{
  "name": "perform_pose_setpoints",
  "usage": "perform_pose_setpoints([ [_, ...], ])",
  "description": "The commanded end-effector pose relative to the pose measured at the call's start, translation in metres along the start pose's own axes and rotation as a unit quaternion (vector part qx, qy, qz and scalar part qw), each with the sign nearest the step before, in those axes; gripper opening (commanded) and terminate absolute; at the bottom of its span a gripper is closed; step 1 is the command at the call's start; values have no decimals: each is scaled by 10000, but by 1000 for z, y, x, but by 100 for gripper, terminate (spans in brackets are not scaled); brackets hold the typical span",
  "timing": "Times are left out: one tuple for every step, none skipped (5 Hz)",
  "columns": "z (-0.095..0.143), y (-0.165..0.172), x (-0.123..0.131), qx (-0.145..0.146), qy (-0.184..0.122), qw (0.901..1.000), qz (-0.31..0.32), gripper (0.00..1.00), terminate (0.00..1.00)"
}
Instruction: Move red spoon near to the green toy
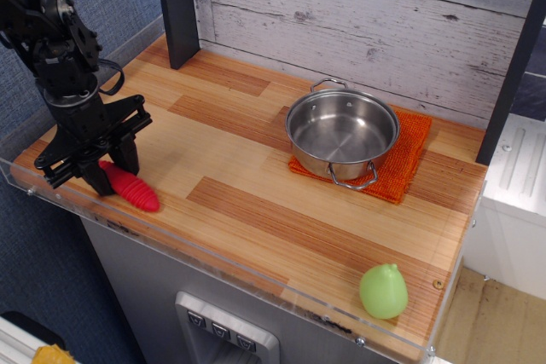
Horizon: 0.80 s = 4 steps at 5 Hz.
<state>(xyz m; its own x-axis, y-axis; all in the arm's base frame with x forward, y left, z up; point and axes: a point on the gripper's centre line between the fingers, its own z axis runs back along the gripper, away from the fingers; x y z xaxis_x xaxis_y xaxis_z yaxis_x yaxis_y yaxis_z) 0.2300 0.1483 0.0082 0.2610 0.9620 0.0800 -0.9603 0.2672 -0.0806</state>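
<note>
The red spoon (pixel 134 190) lies on the wooden counter near its front left edge. Only its ribbed red handle shows; the silver bowl is hidden behind the gripper. My black gripper (pixel 112 173) stands over the handle's left part, its two fingers closed in on either side of it, down at the counter. The green toy (pixel 383 291) sits at the front right corner of the counter, far from the spoon and the gripper.
A steel pot (pixel 342 132) stands on an orange cloth (pixel 411 149) at the back right. A dark post (pixel 179 8) rises at the back left. A clear plastic rim (pixel 213 255) runs along the counter's front edge.
</note>
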Motion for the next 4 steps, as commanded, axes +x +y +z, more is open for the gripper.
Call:
perform_pose_setpoints([
  [23,-2,3,-173,-202,9996,105,0,0],
  [37,-5,-1,-200,-344,9991,125,0,0],
  [49,-10,-19,-290,-465,9981,285,0,0],
  [57,-22,-48,-407,-366,9985,72,0,0],
])
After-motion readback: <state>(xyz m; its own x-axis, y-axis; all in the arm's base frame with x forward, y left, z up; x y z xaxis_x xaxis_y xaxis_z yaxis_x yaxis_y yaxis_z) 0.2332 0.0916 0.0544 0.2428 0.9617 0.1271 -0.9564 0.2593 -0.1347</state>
